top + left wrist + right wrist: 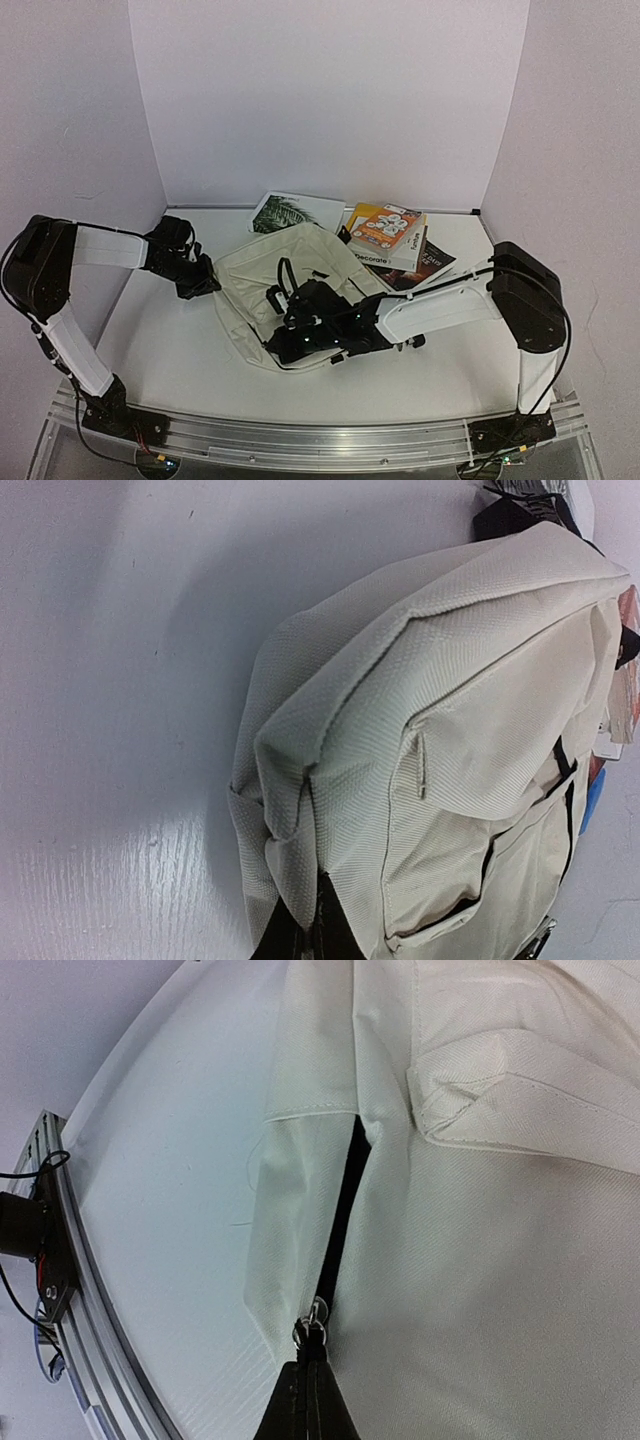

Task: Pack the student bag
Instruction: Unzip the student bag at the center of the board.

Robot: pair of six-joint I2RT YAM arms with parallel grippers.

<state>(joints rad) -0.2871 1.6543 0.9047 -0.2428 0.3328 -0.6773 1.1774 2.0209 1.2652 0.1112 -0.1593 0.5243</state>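
The student bag (262, 280), cream fabric with black straps, lies flat in the middle of the table. At its left edge my left gripper (212, 282) is shut on a fold of the bag's fabric; in the left wrist view that fold (290, 820) runs down between the dark fingers (340, 940). My right gripper (287, 345) sits at the bag's near edge, shut on the zipper pull (316, 1328), whose metal ring shows just above the closed fingertips (335, 1410). The black zipper line (347, 1185) runs away from the pull across the cream cloth (500, 1280).
Behind the bag at the back right lies a stack of books: one with an orange cover (388, 228) on top, a dark one (432, 264) beneath, and a palm-leaf cover (293, 212) to the left. The aluminium rail (320, 440) runs along the near edge.
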